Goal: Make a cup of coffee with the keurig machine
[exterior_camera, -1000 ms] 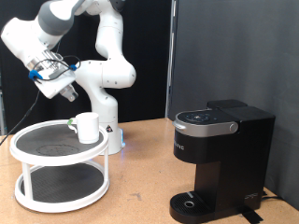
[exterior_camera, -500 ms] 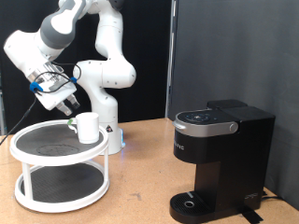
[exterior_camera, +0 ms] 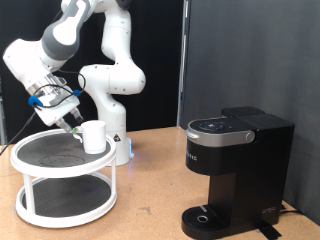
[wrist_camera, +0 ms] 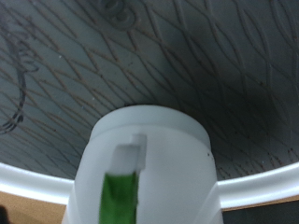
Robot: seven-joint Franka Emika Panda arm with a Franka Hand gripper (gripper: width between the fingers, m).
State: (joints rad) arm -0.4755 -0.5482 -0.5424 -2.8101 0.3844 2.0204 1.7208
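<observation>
I see the tool hovering just left of the cup on the white tiered stand; it's open. Keurig machine sits well apart on the counter.

Cup on dark shelf.

exterior: side-on, distant | wrist: close above cup | shared: cup
</observation>
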